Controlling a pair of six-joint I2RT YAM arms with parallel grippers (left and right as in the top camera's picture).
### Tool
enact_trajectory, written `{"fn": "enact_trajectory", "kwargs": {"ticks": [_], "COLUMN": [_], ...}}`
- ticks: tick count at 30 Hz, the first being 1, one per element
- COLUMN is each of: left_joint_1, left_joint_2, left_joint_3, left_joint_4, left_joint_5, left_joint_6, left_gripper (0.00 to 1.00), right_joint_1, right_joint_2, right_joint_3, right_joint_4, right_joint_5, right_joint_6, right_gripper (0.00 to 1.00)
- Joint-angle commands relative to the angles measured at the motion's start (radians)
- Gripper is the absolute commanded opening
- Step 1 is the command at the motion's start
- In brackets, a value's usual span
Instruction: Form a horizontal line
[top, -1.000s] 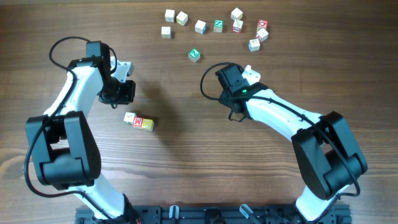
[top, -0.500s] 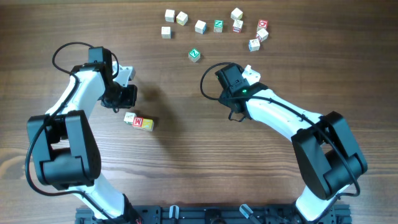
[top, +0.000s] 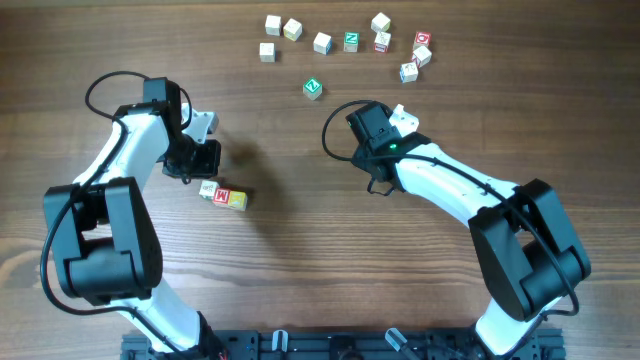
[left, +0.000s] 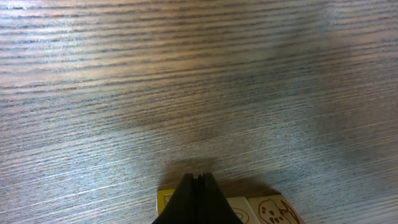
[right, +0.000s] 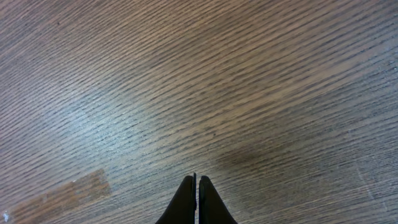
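Three small wooden cubes lie in a slightly tilted row left of centre: a pale cube with a green mark (top: 208, 188), a cube with a red M (top: 223, 196), and a yellow-faced cube (top: 237, 201). My left gripper (top: 200, 170) is shut and empty, just above the row's left end. In the left wrist view its fingertips (left: 198, 182) overlap the row, with the yellow cube (left: 164, 200) on the left and a pale cube (left: 273, 210) on the right. My right gripper (top: 378, 183) is shut and empty over bare wood; its fingertips show in the right wrist view (right: 197, 182).
Several other letter cubes are scattered along the far edge, among them a pale one (top: 272, 23) and a red-lettered one (top: 422, 40). A cube with a green face (top: 313, 88) sits alone below them.
My left gripper has moved slightly down, closer to the left end of the cube row. The cubes and the right arm have not moved.
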Motion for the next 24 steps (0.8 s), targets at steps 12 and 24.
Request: {"fn": "enact_trajectory", "kwargs": {"ticks": [12, 24], "left_joint_1": [0.003, 0.003], "left_joint_2": [-0.021, -0.021], "left_joint_3": [-0.008, -0.008], "left_joint_4": [-0.023, -0.050], "left_joint_5": [0.013, 0.013], "left_joint_6": [-0.021, -0.021], "left_gripper": [0.04, 0.04], "right_joint_1": [0.000, 0.000], "right_joint_2": [-0.008, -0.008], "right_joint_3": [-0.004, -0.004], "right_joint_4": [-0.003, -0.002], "right_joint_5": [0.033, 0.033], "right_joint_6": [-0.016, -0.016], "right_gripper": [0.05, 0.05]}}
